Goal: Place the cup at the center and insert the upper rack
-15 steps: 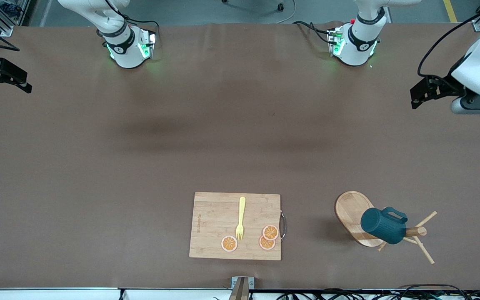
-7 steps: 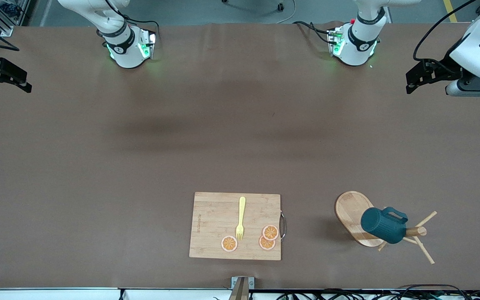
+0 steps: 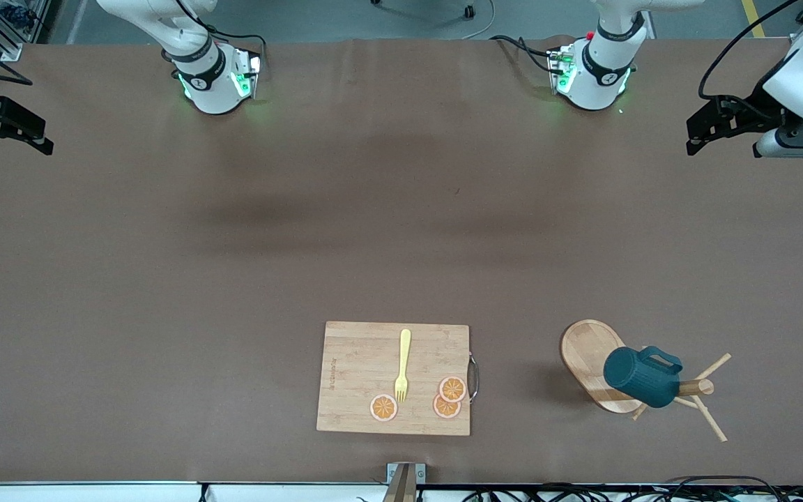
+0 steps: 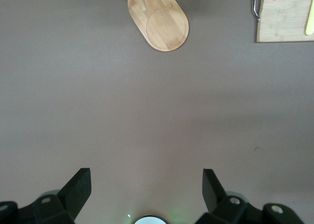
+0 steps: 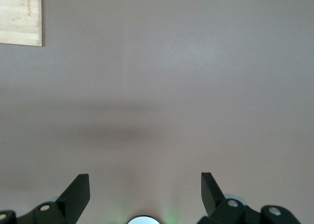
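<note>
The left gripper (image 3: pixel 696 132) hangs high over the table's left-arm end, fingers spread, well apart from the cup (image 3: pixel 640 377) hanging on the mug tree (image 3: pixel 593 362). The right gripper (image 3: pixel 39 139), also spread, waits over the right-arm end.

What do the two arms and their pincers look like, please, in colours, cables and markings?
Both arms are glossy white with black joint bands and green lights glowing at their bases. The left pincer and right pincer are matte black with angular fingers. Black cables loop along the left arm.
</note>
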{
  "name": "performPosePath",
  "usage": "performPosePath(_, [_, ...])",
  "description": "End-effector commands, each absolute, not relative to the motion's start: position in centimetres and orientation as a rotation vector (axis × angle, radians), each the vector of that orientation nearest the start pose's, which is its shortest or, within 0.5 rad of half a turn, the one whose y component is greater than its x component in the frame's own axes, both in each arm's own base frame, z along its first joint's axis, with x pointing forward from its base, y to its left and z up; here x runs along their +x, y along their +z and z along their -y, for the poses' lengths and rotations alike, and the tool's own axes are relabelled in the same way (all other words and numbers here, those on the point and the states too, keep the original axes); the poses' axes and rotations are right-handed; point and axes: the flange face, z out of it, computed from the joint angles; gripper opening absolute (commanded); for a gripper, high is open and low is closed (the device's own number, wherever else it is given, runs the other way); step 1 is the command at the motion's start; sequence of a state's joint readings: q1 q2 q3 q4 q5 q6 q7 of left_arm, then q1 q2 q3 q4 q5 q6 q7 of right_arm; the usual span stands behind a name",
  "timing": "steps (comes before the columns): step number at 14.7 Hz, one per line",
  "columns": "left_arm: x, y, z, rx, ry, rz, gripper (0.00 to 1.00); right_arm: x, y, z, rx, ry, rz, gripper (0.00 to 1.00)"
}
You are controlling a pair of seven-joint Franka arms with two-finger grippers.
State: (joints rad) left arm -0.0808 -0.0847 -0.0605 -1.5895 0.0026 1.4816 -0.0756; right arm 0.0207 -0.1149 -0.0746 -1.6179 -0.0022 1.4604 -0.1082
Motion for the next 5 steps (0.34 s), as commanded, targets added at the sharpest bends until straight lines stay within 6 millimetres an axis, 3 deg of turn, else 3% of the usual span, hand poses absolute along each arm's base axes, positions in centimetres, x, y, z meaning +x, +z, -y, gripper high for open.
performPosePath(1, [51.44,65.73,7.37,-3.131,0.04,-0.132,1.0,49.74,65.59,3.21,-3.141,0.069,0.088,1.0])
performPosePath(5, [51.36,65.78,7.36,-3.131,0.043,-0.129,1.0,49.74,65.59,3.13,-3.141,0.069,0.091,1.0])
